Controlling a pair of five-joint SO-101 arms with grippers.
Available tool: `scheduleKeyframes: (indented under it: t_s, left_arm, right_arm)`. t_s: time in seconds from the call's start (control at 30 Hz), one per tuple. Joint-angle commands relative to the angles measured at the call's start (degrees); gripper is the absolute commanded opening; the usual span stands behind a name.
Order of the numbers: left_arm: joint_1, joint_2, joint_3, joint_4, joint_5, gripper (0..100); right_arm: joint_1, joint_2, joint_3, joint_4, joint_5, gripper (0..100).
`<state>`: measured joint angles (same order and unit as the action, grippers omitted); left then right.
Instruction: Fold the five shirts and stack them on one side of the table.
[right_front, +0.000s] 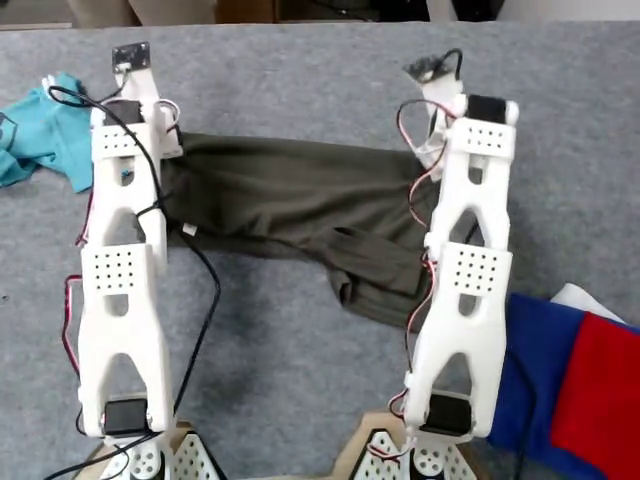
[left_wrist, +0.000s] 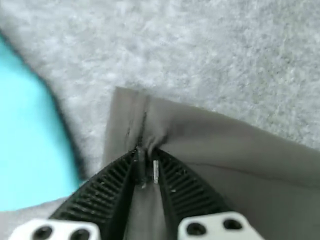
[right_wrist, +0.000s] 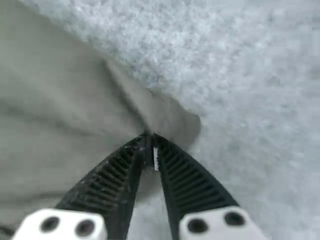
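A dark olive shirt (right_front: 290, 205) lies spread across the middle of the grey table (right_front: 300, 80), folded over on itself with a bunched part near its front right. My left gripper (left_wrist: 147, 157) is shut on the olive shirt (left_wrist: 225, 150) close to its far left corner. My right gripper (right_wrist: 150, 145) is shut on the olive shirt (right_wrist: 60, 110) at its far right edge. In the high view, the left arm (right_front: 125, 200) and right arm (right_front: 470, 230) stand at the shirt's two ends. A turquoise shirt (right_front: 40, 130) lies crumpled at the far left.
A blue shirt (right_front: 535, 370) and a red shirt (right_front: 605, 390) lie piled at the front right, with a bit of white cloth (right_front: 580, 297) behind them. The turquoise shirt (left_wrist: 25, 140) lies just beside the left gripper. Black cable (right_front: 205, 290) trails over the table.
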<state>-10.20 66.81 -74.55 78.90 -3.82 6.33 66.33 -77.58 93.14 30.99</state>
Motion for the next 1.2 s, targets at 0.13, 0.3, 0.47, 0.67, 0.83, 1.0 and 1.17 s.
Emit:
scheduleKeyframes:
  t_s: [0.13, 0.3, 0.47, 0.67, 0.83, 1.0, 1.17]
  left_arm:
    - [4.92, -1.27, -21.45, 14.24, -5.80, 4]
    - [5.71, -3.21, -20.92, 22.07, -7.56, 2]
    - [3.34, -4.88, -20.57, 22.24, -7.47, 2]
    - [1.05, -8.13, -10.46, 22.24, -7.12, 2]
    - [-0.53, -14.46, 2.29, 22.24, -5.01, 2]
    - [0.70, -24.04, 16.79, 21.80, -5.01, 2]
    - [3.52, -31.96, 31.21, 13.36, -5.27, 2]
  right_arm:
    - [-3.56, -6.46, -14.64, 9.23, 0.44, 0.6]
    - [-6.02, -18.68, 1.27, 9.32, -0.70, 0.5]
    - [-12.18, -32.13, 21.14, 9.23, -1.93, 0.5]
    - [-18.51, -37.93, 38.46, 3.96, -5.98, 0.5]
    - [-21.67, -37.93, 46.20, 1.23, -6.95, 0.5]
    - [-22.37, -37.93, 51.30, -3.08, -6.95, 0.5]
    - [-22.29, -37.85, 55.43, -8.26, -6.95, 0.5]
